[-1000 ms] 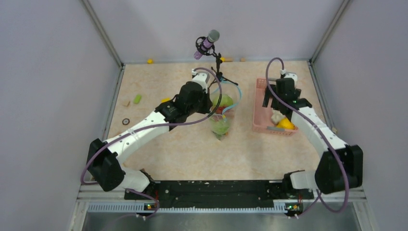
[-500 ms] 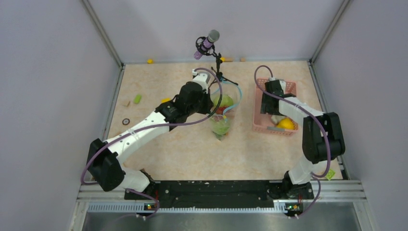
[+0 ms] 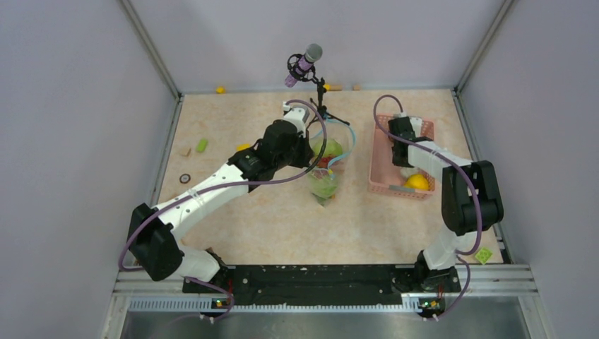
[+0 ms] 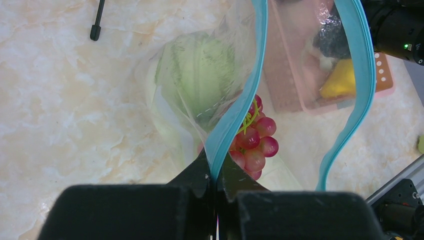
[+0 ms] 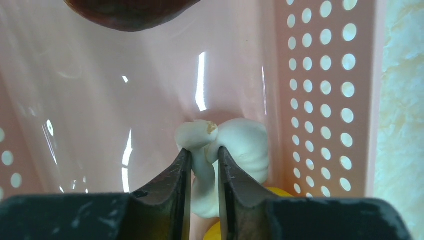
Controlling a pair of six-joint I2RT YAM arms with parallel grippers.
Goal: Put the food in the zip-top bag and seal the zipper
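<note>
I'm over a beige marbled table (image 3: 268, 212) between grey walls (image 3: 70, 141). Left gripper (image 4: 216, 176) is pinched on the zipper (image 4: 235, 115), and the zip-top bag (image 3: 325, 169) gapes mid-table (cabbage (image 4: 200, 70) and grapes (image 4: 256, 145) inside). In the pink basket (image 3: 374, 159), right gripper (image 5: 204, 165) nips the white vegetable (image 5: 242, 142) beside a yellow fruit (image 3: 417, 181).

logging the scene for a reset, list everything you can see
bag: 1, clear, middle of table, mouth open
zipper: 1, light blue, along bag mouth
cabbage: 1, pale green, inside bag
grapes: 1 bunch, red, inside bag
basket: 1, pink, right of bag
white vegetable: 1, white, in basket
fruit: 1, yellow, in basket
microphone: 1, purple-grey, at back
left gripper: 1, black, shut on zipper
right gripper: 1, black, shut on white vegetable
</note>
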